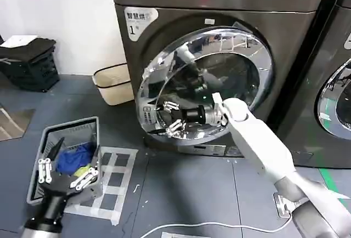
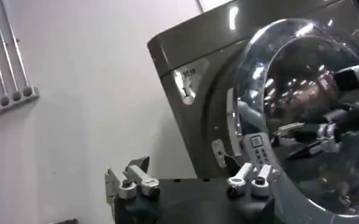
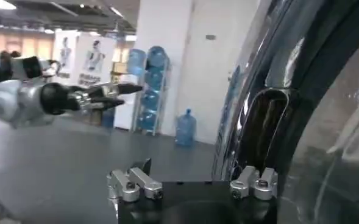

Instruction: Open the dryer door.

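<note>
The right gripper (image 1: 169,118) has its fingers spread at the left rim of the dryer door (image 1: 241,46) — ajar there. The left gripper (image 1: 64,173), fingers spread, hangs low above a basket (image 1: 68,130).

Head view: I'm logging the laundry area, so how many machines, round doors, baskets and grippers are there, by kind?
Machines: 2, the grey machine and a second one.
Round doors: 2, the dryer door and the other door.
Baskets: 3, grey, black, beige.
Grippers: 2, left gripper, right gripper.
Total: 9
</note>
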Controlling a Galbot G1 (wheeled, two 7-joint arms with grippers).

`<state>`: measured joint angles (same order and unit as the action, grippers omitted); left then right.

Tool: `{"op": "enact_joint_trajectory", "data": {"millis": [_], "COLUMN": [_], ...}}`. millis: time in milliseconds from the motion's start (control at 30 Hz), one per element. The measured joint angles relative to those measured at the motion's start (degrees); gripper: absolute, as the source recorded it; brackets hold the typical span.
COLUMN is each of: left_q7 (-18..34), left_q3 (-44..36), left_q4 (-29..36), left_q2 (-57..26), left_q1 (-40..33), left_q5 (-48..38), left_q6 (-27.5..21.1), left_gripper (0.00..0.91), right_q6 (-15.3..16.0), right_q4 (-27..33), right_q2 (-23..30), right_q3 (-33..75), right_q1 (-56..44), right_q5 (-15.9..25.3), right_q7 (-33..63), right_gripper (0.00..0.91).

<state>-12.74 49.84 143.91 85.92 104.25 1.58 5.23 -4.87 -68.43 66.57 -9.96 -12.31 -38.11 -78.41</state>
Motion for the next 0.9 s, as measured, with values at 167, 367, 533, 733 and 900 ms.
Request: {"op": "enact_joint_trajectory", "data": {"millis": [167,367,533,733,900], "left_q7": [0.0,0.0,-0.1,-0.3,-0.4], "left_q3": [0.0,0.0,0.0,-0.1,-0.3], "left_q4": [0.1,0.2,0.2,0.2,0.0], "left_q2": [0.0,0.0,-0.5,-1.1,-1.3], "left_q1": [0.0,0.1,0.2,-0.1,-0.1], "left_q5": [0.2,0.5,0.5,0.5,0.4], "left_q6": [0.0,0.0,-0.2,-0.3,-0.3], "left_gripper": [0.907,0.907,0.907,0.907,0.907], "right_q6": [-0.7,-1.7,-2.5,-3.4,-3.7], "right_q4": [-2.3,-5.2,-7.7,-9.3,-10.6], "right_q2": [-2.4,-4.8,-6.8,-8.9,-10.2], "right_q3": [0.1,0.9,1.3,2.0,2.2], "right_q1": [-1.2,-2.7,-3.7,-4.1,-4.5], "right_q5": [0.0,0.2,0.6,0.9,0.8], "right_q7": [-0.1,-0.5,-1.4,-3.2,-5.0], "right_gripper": [0.907,0.907,0.907,0.907,0.907]}}
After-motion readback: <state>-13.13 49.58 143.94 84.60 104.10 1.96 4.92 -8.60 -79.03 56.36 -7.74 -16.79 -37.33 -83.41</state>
